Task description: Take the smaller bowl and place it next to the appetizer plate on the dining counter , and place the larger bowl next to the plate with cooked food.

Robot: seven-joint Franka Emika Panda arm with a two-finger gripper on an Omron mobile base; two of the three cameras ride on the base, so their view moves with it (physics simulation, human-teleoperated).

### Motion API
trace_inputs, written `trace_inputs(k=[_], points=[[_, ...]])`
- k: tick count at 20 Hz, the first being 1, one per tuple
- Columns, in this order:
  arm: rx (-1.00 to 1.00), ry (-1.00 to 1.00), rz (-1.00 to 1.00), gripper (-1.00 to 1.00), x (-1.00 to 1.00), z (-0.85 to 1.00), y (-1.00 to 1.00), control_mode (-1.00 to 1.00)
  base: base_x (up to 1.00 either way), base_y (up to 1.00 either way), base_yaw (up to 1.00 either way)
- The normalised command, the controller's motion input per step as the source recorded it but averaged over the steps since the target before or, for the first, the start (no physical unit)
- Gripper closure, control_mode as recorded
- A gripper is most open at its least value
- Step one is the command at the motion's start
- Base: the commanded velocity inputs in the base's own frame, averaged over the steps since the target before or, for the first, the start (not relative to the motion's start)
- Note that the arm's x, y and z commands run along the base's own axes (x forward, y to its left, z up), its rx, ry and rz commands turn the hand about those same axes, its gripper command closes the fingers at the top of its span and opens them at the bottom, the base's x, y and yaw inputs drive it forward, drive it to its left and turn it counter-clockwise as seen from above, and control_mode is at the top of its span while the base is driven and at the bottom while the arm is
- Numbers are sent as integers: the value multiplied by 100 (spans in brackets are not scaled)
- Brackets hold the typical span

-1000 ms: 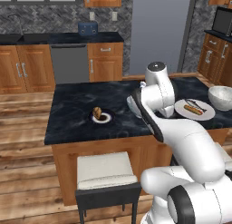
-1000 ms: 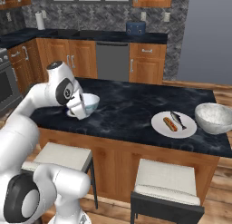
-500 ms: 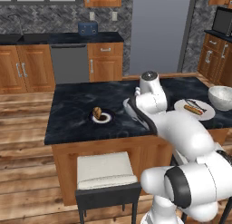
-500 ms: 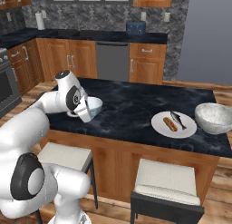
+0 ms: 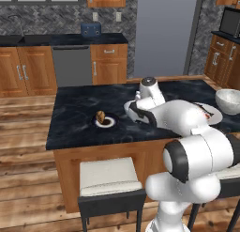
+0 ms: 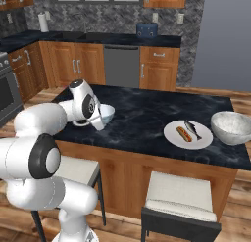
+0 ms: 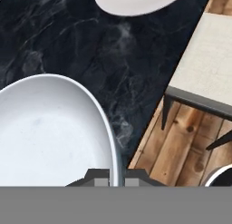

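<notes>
My gripper (image 7: pixel 116 175) is shut on the rim of the smaller bowl (image 7: pixel 50 132), whose white inside faces the hand camera. The bowl (image 6: pixel 108 111) hangs low over the dining counter (image 6: pixel 147 113), slightly tilted; I cannot tell if it touches. It is just right of the appetizer plate (image 5: pixel 105 121), a small saucer with a brown food piece, whose edge also shows as the appetizer plate (image 7: pixel 136 1). The larger bowl (image 6: pixel 231 127) stands at the counter's far right end, beside the plate with cooked food (image 6: pixel 188 134). In the left base view my arm partly covers that plate (image 5: pixel 210 114).
Cushioned stools (image 5: pixel 108 177) (image 6: pixel 182 194) stand along the counter's near side, one close below the hand (image 7: pixel 204 78). Wall cabinets, a dishwasher and a blue toaster (image 6: pixel 146 29) line the back wall. A grey fridge (image 5: pixel 164 34) stands beyond the counter.
The arm has folded lower over the counter, and the hand with the smaller bowl has shifted a little toward the appetizer plate. The larger bowl and both plates have not moved.
</notes>
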Motion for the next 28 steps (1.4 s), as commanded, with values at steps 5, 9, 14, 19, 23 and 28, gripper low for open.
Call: trace_inputs(k=[5, 9, 14, 19, 23, 28], points=[[0, 0, 0, 100, 48, -26, 4, -100, 0, 0, 0], [0, 0, 0, 100, 31, -20, 0, -100, 0, 0, 0], [0, 2, -1, 100, 9, -13, 0, -100, 0, 0, 0], [0, 1, -2, 100, 11, -20, 3, -100, 0, 0, 0], [0, 0, -1, 100, 44, -46, 10, -100, 0, 0, 0], [0, 0, 0, 100, 50, -50, 12, -100, 0, 0, 0]])
